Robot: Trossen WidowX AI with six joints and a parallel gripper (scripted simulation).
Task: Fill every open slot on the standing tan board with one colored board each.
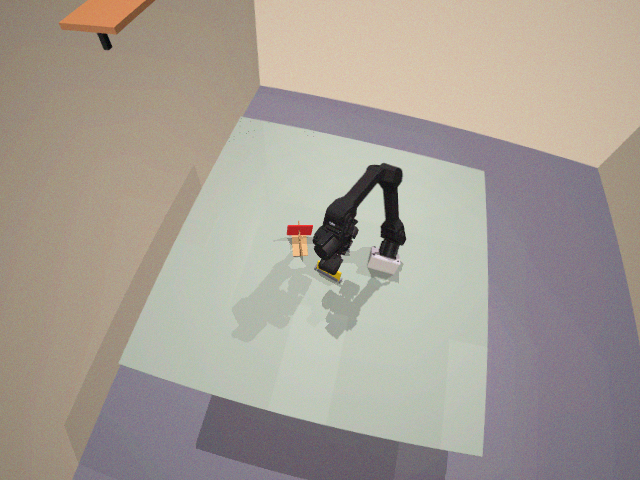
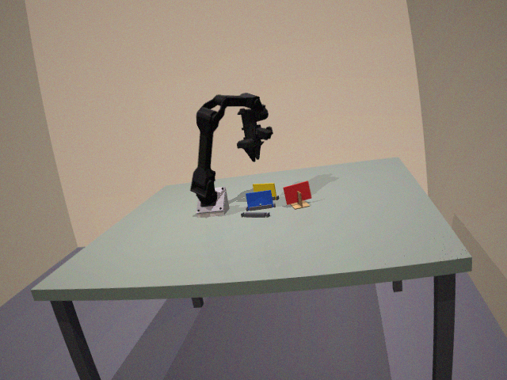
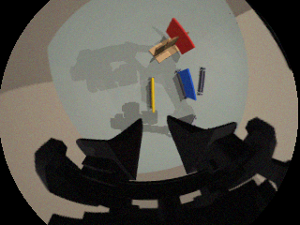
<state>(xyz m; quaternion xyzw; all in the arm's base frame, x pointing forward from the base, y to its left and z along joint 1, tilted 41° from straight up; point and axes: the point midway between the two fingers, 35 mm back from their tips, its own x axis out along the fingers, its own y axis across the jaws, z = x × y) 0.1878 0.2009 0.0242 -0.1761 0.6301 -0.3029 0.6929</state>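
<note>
Your hand (image 1: 329, 272) (image 2: 254, 160) (image 3: 155, 120) hangs open and unladen; red board (image 1: 299, 229) (image 2: 297, 192) (image 3: 180, 37) crosses the tan board (image 2: 299, 199) (image 3: 166, 46); next, likely lower onto yellow (image 1: 329, 271) (image 2: 264, 190) (image 3: 152, 95).

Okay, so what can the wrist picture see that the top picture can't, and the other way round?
Only the wrist view shows the blue board and the empty dark holder.

Only the top view shows the arm's pale base and an orange slab.

Both show the red board, the yellow board and the gripper.
</note>
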